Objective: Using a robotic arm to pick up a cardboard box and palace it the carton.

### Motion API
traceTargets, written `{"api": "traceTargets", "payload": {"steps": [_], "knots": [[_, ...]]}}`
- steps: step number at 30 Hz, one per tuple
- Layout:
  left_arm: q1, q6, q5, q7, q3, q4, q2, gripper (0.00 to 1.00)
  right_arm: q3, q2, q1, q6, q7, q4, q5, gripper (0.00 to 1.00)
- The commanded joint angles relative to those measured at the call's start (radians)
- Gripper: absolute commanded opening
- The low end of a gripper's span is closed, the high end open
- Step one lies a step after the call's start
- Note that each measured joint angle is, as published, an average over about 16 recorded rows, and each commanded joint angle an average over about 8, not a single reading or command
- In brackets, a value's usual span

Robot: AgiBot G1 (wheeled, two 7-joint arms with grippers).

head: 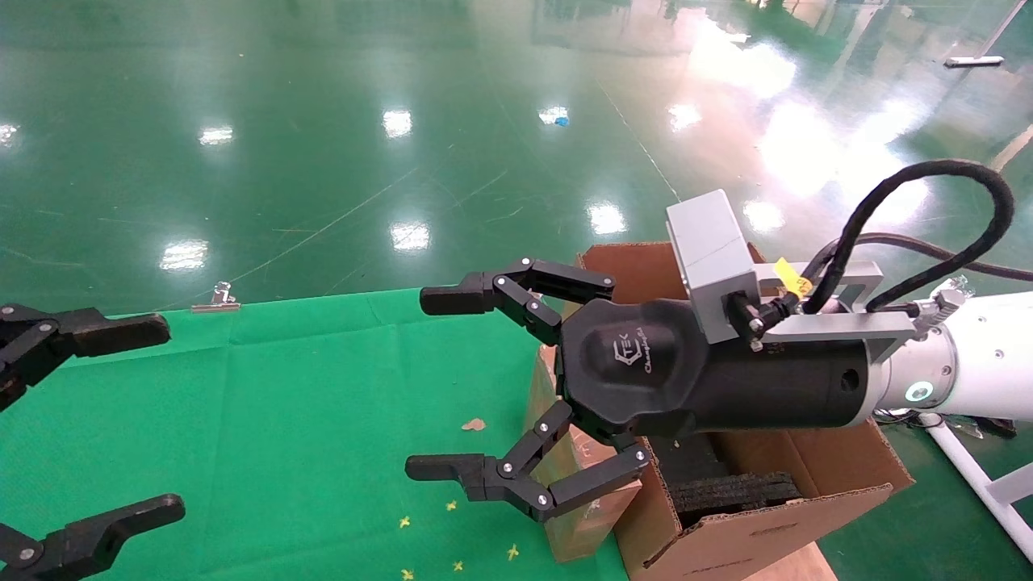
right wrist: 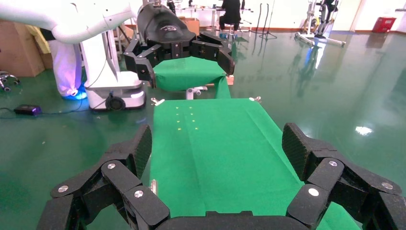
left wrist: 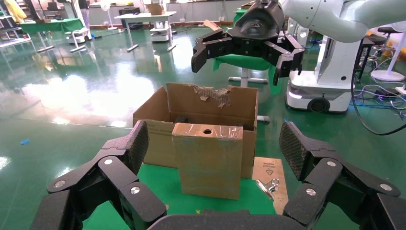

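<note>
The small cardboard box (head: 583,523) stands upright on the green cloth, right against the carton's near wall; its top face has a round hole (left wrist: 208,131). The carton (head: 775,516) is open with black foam (head: 730,486) inside, and one flap (left wrist: 210,98) has a torn edge. My right gripper (head: 432,383), on the white arm (head: 984,355), is open and empty and hovers above the box and the carton's edge. My left gripper (head: 161,418) is open and empty at the far left, facing the box (left wrist: 208,160). The right wrist view shows its open fingers (right wrist: 143,146) over bare cloth.
A metal binder clip (head: 215,303) holds the cloth at the table's far edge, and another (left wrist: 267,184) lies beside the carton on a flat cardboard sheet (left wrist: 269,168). Small yellow marks (head: 452,506) dot the cloth. A white stand (head: 980,480) is at the right.
</note>
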Motion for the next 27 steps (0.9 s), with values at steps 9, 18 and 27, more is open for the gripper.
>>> {"api": "traceTargets", "payload": {"steps": [9,18,27], "knots": [[0.0,0.0,0.0,0.0,0.0,0.0,0.0,1.0,0.0,0.0,0.0,0.0,0.0,0.0,0.0,1.0],[0.0,0.0,0.0,0.0,0.0,0.0,0.0,1.0,0.0,0.0,0.0,0.0,0.0,0.0,0.0,1.0],[0.0,0.0,0.0,0.0,0.0,0.0,0.0,1.0,-0.001,0.0,0.0,0.0,0.001,0.001,-0.002,1.0]]}}
